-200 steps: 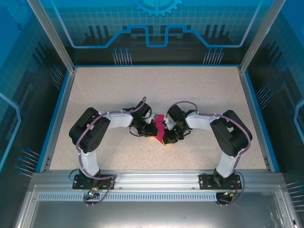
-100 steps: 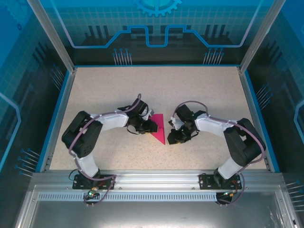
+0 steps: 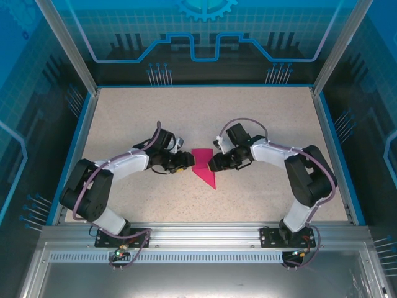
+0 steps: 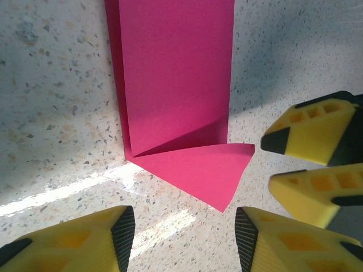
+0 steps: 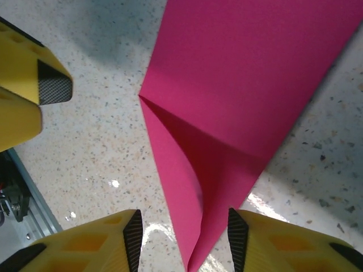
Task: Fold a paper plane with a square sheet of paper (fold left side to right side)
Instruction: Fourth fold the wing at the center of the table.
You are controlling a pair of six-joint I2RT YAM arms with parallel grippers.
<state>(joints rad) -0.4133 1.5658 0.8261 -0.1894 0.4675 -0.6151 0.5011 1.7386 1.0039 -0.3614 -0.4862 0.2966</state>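
Note:
The magenta-pink sheet of paper (image 3: 203,165) lies folded on the table, wide at the top and tapering to a point toward the near edge. In the left wrist view the paper (image 4: 176,85) shows layered flaps and a corner just ahead of my left gripper (image 4: 184,241), which is open and holds nothing. My left gripper (image 3: 185,162) sits at the paper's left edge. My right gripper (image 3: 213,164) is at its right edge. In the right wrist view a slightly raised fold of the paper (image 5: 244,85) runs in between the spread fingers of my right gripper (image 5: 185,243), untouched.
The speckled table (image 3: 142,118) is ringed by a blue rim (image 3: 80,143). A metal rail (image 3: 205,233) crosses the near side by the arm bases. The right gripper's yellow fingers (image 4: 317,136) stand close to the left one across the paper.
Both grippers had been bunched over the paper; they have drawn apart to its left and right edges. The paper now lies exposed and flatter between them.

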